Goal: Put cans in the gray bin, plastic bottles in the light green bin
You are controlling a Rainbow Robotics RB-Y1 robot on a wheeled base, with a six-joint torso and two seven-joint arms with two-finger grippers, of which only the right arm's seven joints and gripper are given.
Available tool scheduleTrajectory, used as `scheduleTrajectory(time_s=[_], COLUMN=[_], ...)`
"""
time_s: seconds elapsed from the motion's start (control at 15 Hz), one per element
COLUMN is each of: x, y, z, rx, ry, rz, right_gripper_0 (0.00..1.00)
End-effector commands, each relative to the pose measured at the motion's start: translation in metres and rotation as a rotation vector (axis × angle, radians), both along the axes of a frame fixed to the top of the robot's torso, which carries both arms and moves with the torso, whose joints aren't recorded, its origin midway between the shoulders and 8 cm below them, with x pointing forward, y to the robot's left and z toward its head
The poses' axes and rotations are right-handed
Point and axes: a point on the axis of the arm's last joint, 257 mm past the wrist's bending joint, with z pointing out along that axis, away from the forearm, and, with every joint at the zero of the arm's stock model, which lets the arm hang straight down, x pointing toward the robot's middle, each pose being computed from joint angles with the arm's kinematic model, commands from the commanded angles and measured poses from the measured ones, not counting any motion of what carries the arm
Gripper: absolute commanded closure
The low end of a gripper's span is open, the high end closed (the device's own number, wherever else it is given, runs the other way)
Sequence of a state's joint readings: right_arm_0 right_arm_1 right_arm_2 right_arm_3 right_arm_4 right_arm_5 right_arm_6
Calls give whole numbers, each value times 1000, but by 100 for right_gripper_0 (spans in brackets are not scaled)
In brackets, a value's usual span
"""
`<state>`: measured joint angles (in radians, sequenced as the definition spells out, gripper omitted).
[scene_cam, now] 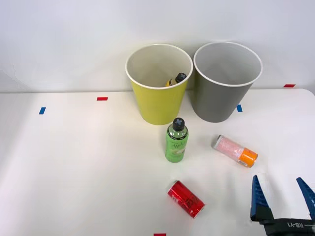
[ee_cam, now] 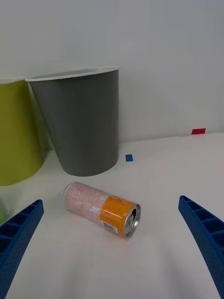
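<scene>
A pale pink can with an orange end (scene_cam: pixel 235 150) (ee_cam: pixel 101 209) lies on its side on the white table, in front of the gray bin (scene_cam: pixel 227 81) (ee_cam: pixel 79 124). Nearer the front edge lies a shiny red can (scene_cam: pixel 186 198). A green plastic bottle with a black cap (scene_cam: pixel 176 140) stands upright before the light green bin (scene_cam: pixel 158 83) (ee_cam: pixel 16 135). Inside that bin a yellow-orange bottle with a black cap (scene_cam: pixel 176 79) leans against the wall. My right gripper (scene_cam: pixel 282 191) (ee_cam: pixel 112 243) hovers open near the front right corner, short of the pink can, with nothing between its fingers.
Both bins stand side by side against the white back wall. Small red (scene_cam: pixel 102 99) and blue (scene_cam: pixel 42 110) tape marks dot the table. The left half of the table is bare white surface.
</scene>
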<state>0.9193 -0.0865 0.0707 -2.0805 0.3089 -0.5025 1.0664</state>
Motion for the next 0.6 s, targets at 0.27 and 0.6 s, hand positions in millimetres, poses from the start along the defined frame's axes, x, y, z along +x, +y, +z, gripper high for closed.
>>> scheduleTrajectory(time_s=[0.27,0.6], x=[-26,-48], y=[21,28], z=[-14,-28], rx=[-59,-117], ry=[47,98], rz=[66,45], right_gripper_0=[0,0])
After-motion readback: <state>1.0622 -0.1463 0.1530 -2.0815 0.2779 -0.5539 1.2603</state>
